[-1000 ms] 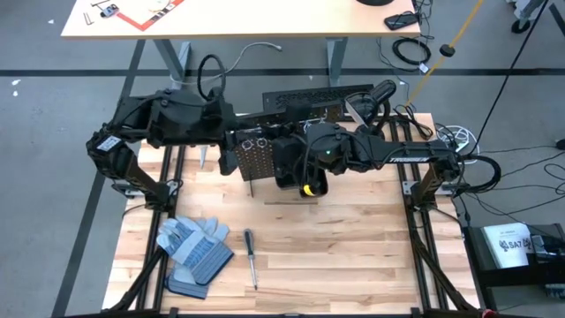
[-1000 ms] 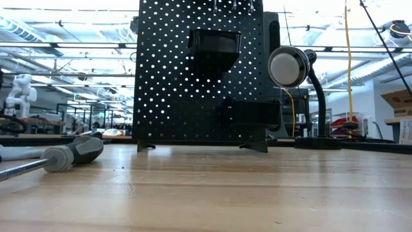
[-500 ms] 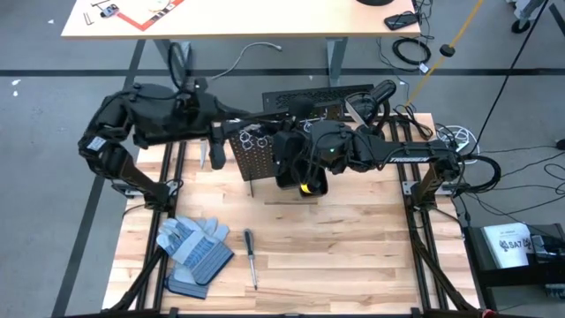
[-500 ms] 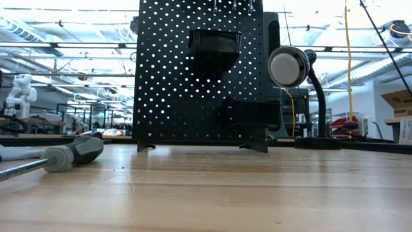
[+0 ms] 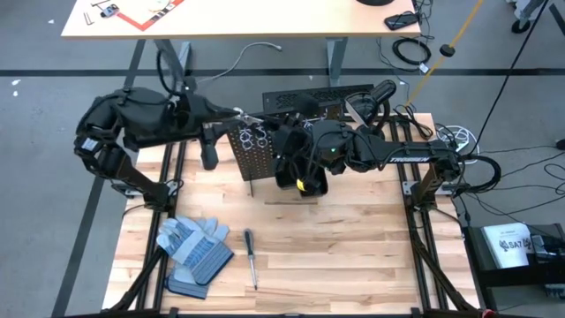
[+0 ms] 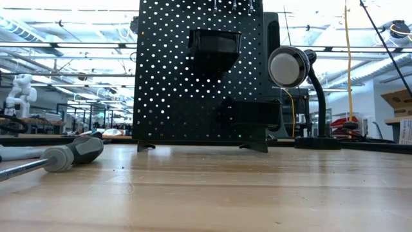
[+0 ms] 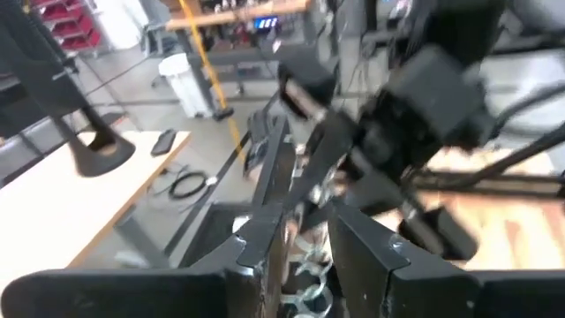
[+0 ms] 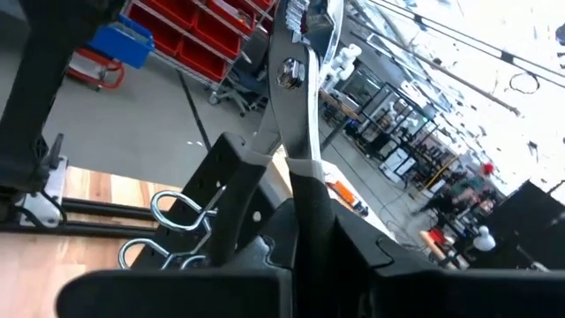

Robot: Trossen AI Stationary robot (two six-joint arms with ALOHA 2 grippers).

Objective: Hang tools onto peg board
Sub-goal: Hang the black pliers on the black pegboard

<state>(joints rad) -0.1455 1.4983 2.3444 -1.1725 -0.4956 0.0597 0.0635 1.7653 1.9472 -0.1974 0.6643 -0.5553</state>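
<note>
The pliers (image 8: 296, 106) are clamped in the right gripper (image 8: 291, 190), handles down and jaws up, over the ring holders (image 5: 250, 135) at the top of the peg board (image 6: 199, 71), probably so the handles can be dropped through a ring. The left gripper (image 7: 305, 234) is seen beside the board's top edge, slightly parted with nothing visibly held. A screwdriver (image 5: 251, 259) lies on the tabletop (image 5: 353, 247), near the gloves (image 5: 194, 247).

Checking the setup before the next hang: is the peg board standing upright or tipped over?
Upright. In the low view the peg board stands vertical on its feet on the table; the high view shows its perforated face at an angle from above.
</note>
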